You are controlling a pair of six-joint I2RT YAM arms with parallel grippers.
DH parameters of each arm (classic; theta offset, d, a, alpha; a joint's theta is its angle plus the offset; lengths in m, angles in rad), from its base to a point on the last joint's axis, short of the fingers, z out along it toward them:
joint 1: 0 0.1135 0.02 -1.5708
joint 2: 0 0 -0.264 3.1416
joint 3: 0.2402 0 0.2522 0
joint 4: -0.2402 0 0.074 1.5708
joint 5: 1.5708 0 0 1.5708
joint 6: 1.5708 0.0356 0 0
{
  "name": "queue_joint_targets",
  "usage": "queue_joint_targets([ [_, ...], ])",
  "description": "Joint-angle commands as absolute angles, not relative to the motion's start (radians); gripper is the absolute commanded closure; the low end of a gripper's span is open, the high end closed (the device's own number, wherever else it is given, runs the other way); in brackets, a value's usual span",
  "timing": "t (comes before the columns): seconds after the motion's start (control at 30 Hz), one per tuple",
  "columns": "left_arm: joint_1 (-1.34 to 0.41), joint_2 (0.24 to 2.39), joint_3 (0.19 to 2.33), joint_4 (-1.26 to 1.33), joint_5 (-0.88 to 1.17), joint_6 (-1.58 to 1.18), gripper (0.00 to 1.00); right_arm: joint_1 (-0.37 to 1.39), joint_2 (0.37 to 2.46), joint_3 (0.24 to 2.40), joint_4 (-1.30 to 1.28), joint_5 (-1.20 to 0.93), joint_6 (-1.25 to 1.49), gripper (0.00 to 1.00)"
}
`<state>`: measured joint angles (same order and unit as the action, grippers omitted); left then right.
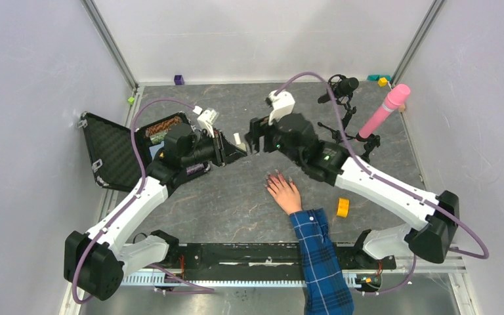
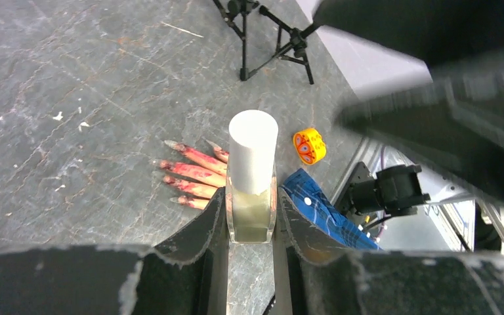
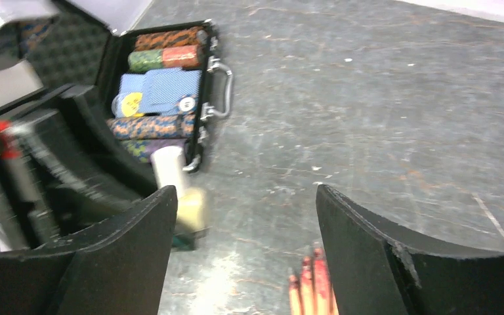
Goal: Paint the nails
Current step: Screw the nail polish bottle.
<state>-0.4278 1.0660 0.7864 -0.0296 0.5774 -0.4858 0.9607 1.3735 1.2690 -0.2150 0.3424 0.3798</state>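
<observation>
My left gripper (image 1: 231, 148) is shut on a small bottle (image 2: 252, 172) with a tall white cap and a clear glass body, held above the table. The bottle also shows in the top view (image 1: 238, 139) and, blurred, in the right wrist view (image 3: 182, 192). My right gripper (image 1: 253, 140) faces it, close by, with jaws wide open and empty (image 3: 243, 230). A pale hand (image 1: 284, 191) with a blue plaid sleeve (image 1: 319, 252) lies flat on the table below both grippers. Its nails (image 2: 172, 162) are long and pointed at the reddish fingertips, which also show in the right wrist view (image 3: 311, 279).
An open black case (image 1: 110, 152) with stacked chips (image 3: 165, 59) stands at the left. A pink cylinder (image 1: 384, 110) on a black tripod (image 1: 345, 111) stands at the back right. A yellow tape roll (image 1: 343, 207) lies right of the sleeve. Small blocks (image 1: 179, 79) lie by the back wall.
</observation>
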Motion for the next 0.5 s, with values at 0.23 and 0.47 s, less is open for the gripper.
queue_joint_targets([
  [0.23, -0.432, 1.065, 0.836, 0.199, 0.913, -0.522, 0.98, 0.622, 1.207, 1.164, -0.122, -0.264, 0.335, 0.05],
  [0.47, -0.443, 1.051, 0.809, 0.383, 1.095, -0.613, 0.98, 0.546, 1.145, 1.033, 0.255, -0.680, 0.502, 0.07],
])
